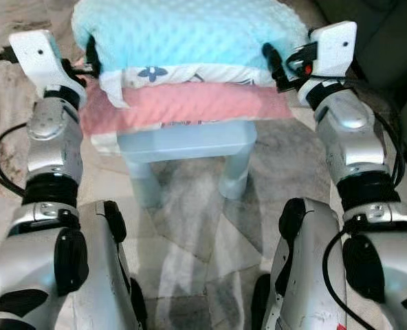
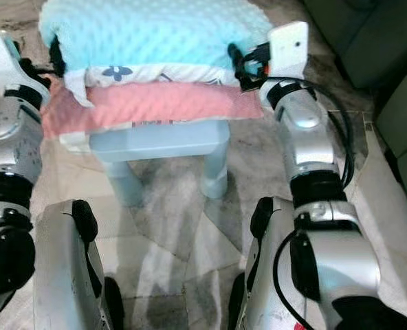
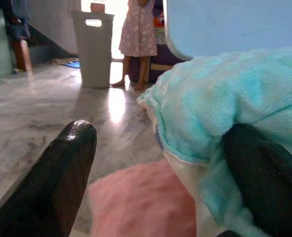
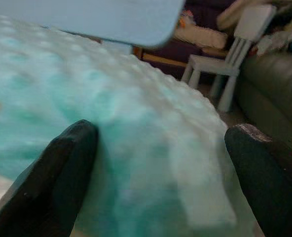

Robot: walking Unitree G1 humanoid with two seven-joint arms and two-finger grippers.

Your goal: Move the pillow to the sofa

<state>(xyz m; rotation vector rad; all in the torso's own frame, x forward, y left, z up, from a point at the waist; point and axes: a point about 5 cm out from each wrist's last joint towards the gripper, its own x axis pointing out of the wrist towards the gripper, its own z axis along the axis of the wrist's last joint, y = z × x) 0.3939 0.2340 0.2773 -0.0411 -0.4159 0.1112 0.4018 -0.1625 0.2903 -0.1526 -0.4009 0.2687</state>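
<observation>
Left eye view: turquoise pillow (image 1: 190,34) lies at upper centre atop a pink cushion (image 1: 190,103) on a pale blue stool (image 1: 190,148), left claw (image 1: 90,58) and right claw (image 1: 272,62) flanking its ends. Left wrist view: left claw released, one finger (image 3: 264,173) against the pillow's edge. Right wrist view: right claw (image 4: 156,173) released, fingers straddling the pillow's corner.

Pale blue stool (image 1: 190,141) stood on marbled grey floor (image 1: 190,227). Pink pillow (image 1: 183,103) lay directly on its seat, overhanging both sides. Turquoise dotted pillow (image 1: 190,34) was stacked on the pink one.
</observation>
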